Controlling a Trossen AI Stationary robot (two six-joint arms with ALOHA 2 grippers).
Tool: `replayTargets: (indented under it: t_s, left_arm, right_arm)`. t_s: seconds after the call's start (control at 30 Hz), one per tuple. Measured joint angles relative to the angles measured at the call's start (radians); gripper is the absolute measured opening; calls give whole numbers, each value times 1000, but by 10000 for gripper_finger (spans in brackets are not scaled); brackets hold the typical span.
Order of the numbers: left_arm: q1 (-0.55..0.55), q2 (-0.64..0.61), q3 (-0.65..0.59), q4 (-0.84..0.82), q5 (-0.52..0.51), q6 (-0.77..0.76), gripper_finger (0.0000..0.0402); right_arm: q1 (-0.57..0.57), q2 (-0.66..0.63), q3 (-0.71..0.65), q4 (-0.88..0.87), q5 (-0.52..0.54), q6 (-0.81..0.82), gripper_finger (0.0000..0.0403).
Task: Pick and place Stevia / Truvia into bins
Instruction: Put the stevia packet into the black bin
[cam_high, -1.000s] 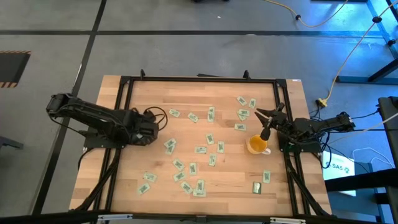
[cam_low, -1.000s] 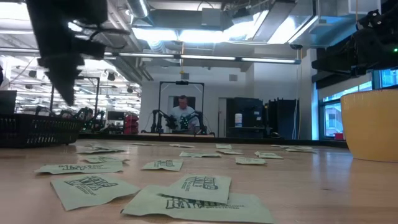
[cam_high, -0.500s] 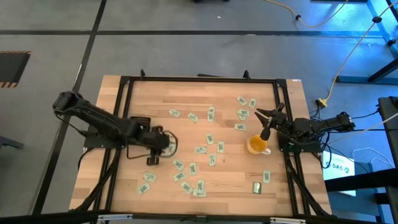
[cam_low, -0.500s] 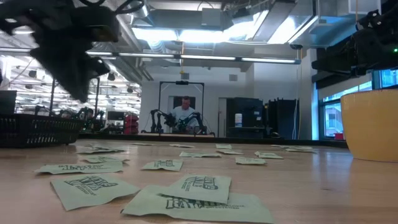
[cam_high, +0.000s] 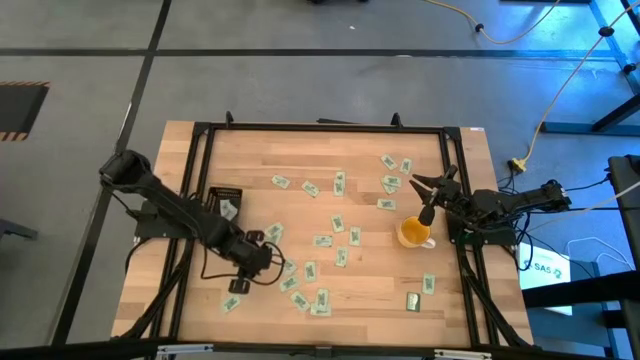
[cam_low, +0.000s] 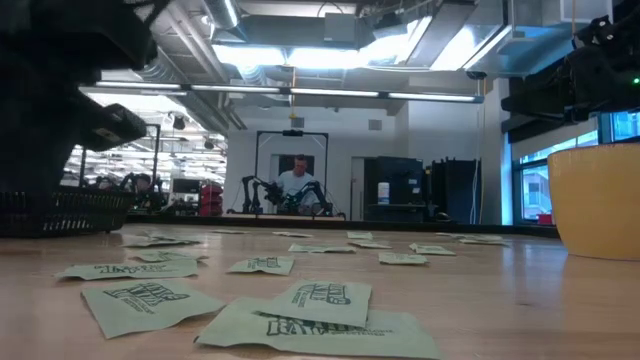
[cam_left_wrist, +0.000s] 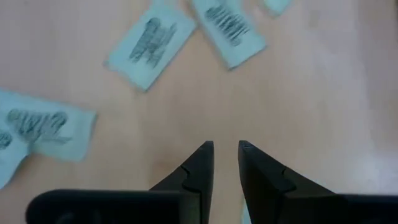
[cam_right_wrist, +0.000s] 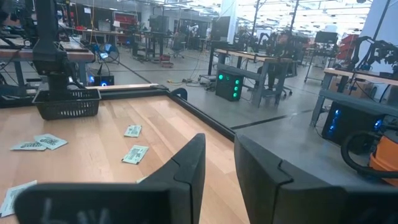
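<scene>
Your left hand (cam_left_wrist: 225, 148) hovers over bare counter (cam_high: 300, 150) w/ fingers slightly apart, nothing between them. Pale green sachets (cam_high: 322, 241) lie scattered flat around it; black bin (cam_high: 224, 196) nearby. Yellow mug (cam_high: 413, 232) sits beside right hand (cam_high: 422, 182), fingers apart, empty.

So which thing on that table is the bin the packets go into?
Look at the table's left side, near the left arm. There sits a small black tray with low walls and packets in it. It is the only dark container; the other one is a yellow cup.
</scene>
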Motion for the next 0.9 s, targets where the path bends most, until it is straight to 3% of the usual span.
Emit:
replayTargets:
  t_s: [0.17,0.57,0.7,0.9]
  left_arm:
    - [-67,0,0,-1,-16,-2,63]
    - [-207,15,81,-96,-165,-65,42]
    - [-232,84,111,-104,-160,-71,33]
    - [-248,180,137,-240,-81,-166,24]
  right_arm:
    - [0,0,0,0,0,1,90]
    - [0,0,0,0,0,5,90]
    - [0,0,0,4,0,4,90]
    - [0,0,0,6,0,5,90]
